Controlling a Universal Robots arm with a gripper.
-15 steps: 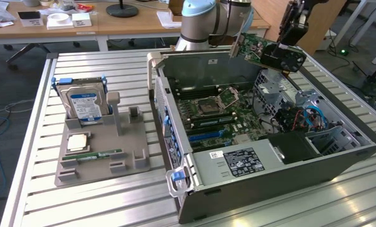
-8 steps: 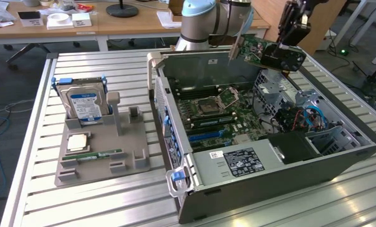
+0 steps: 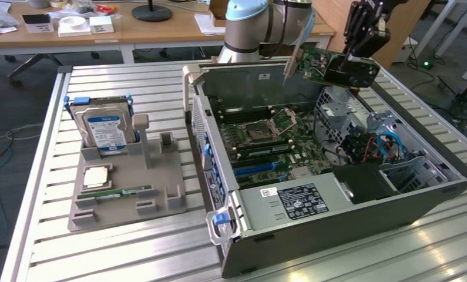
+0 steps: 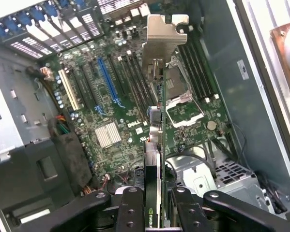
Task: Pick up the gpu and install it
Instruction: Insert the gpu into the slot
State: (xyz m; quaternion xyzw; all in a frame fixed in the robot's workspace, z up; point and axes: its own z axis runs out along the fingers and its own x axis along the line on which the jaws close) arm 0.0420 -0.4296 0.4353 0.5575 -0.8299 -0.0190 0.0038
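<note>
My gripper (image 3: 333, 68) is shut on the gpu (image 3: 315, 59), a green circuit card with a silver bracket (image 3: 291, 66) at one end. I hold it in the air above the far side of the open computer case (image 3: 327, 235). In the wrist view the gpu (image 4: 158, 140) shows edge-on between my two black fingers (image 4: 130, 210), with its bracket (image 4: 165, 36) at the far end. Beneath it lies the motherboard (image 4: 111, 130), with a blue slot (image 4: 108, 82) and several black slots off to one side of the card. The card hangs apart from the board.
A grey holder (image 3: 127, 205) at the exterior view's left carries a hard drive (image 3: 104, 126), a RAM stick (image 3: 116, 192) and a processor chip (image 3: 97, 176). Inside the case are a power supply (image 3: 296, 200), a metal drive cage (image 3: 339, 114) and cables (image 3: 374, 147). Desks stand behind.
</note>
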